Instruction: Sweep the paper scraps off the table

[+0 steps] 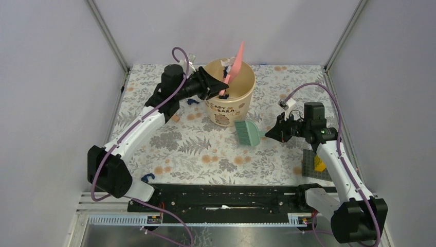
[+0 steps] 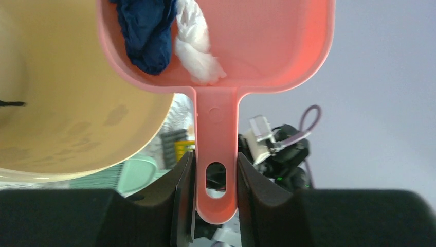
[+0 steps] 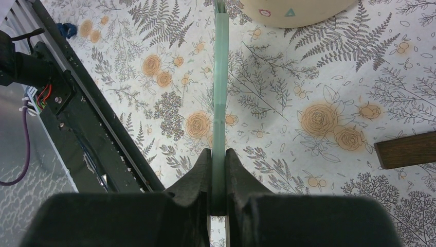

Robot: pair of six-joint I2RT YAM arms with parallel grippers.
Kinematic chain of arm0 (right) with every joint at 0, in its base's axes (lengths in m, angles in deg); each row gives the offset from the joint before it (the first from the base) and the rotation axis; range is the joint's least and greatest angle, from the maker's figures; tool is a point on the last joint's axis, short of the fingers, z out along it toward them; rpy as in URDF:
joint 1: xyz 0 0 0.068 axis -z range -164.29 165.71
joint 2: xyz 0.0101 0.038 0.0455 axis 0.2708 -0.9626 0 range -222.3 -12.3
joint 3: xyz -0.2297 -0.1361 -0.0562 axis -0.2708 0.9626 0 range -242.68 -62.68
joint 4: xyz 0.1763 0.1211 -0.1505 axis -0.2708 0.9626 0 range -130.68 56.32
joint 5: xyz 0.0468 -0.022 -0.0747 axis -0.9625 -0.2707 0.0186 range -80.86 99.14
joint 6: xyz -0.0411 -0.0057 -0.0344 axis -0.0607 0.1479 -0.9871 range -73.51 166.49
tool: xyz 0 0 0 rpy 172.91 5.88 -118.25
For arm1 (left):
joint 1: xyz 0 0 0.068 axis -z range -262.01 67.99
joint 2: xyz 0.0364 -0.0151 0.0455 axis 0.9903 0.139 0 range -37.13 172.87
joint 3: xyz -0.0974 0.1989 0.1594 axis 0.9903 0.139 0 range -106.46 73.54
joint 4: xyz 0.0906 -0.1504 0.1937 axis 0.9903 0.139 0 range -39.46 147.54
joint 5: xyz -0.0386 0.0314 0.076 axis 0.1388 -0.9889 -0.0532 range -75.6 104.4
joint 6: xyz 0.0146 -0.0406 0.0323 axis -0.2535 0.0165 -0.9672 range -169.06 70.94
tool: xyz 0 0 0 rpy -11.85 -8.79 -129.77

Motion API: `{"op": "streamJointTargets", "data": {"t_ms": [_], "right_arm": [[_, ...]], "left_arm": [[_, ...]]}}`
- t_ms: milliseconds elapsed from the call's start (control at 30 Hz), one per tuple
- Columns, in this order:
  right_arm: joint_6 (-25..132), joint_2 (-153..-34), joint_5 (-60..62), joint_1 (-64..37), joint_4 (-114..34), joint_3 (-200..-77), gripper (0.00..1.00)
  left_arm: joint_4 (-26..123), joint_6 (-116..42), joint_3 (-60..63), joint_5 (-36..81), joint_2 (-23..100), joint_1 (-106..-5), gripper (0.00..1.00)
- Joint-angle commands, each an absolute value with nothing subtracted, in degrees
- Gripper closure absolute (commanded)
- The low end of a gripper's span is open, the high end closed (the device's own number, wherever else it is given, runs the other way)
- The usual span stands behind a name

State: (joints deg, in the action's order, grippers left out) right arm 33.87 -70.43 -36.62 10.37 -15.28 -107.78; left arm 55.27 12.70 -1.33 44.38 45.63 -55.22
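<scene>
The emptying step is in hand: the left end effector (image 2: 216, 180) is clamping the handle of the pink dustpan (image 2: 267, 46) and holding it tilted over the beige bucket (image 2: 67, 103), while a dark blue scrap (image 2: 146, 36) and a white wad (image 2: 198, 46) are lying in the pan, not yet fallen. The right end effector (image 3: 218, 170) is pinching the thin handle of the green brush (image 3: 220, 77), whose head is sitting just beside the bucket. Other paper scraps (image 1: 193, 101) are lying on the surface (image 1: 180, 149), near the left arm and near its base. In my judgement the next move is calling for a steeper tilt, then lowering the pan for another sweep
</scene>
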Motion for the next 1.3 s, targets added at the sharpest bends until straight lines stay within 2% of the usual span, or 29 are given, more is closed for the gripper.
{"op": "streamJointTargets", "data": {"t_ms": [0,200,533,667,733,933,1033,1133,1267], "right_arm": [[32.87,-69.96,-37.89,10.36,-15.64,-107.86,1.0],[32.73,-70.07,-37.78,10.36,-15.64,-107.89,1.0],[32.6,-70.17,-37.69,10.42,-15.55,-107.91,1.0],[32.6,-70.07,-37.54,10.38,-15.58,-107.79,1.0],[32.6,-70.26,-37.53,10.35,-15.55,-107.77,1.0],[32.6,-70.06,-37.29,10.36,-15.58,-107.7,1.0],[32.6,-70.0,-37.18,10.38,-15.57,-107.72,1.0],[32.6,-70.0,-37.18,10.35,-15.5,-107.68,1.0],[32.6,-69.82,-37.04,10.35,-15.55,-107.73,1.0]], "left_arm": [[30.14,30.73,5.23,53.23,42.7,-57.08,1.0],[15.37,43.28,12.6,52.69,41.52,-57.31,1.0],[-26.64,73.88,28.87,42.84,46.14,-57.23,1.0],[-39.53,78.59,27.79,39.2,49.39,-55.4,1.0],[-38.85,76.8,23.92,42.86,49.89,-55.78,1.0],[-36.46,74.91,25.02,45.41,49.1,-56.19,1.0],[-30.02,70.69,23.97,50.59,47.86,-57.17,1.0],[-16.27,60.49,22.54,55.62,43.89,-59.28,1.0],[11.94,40.1,18.19,57.18,36.28,-61.54,1.0]]}}
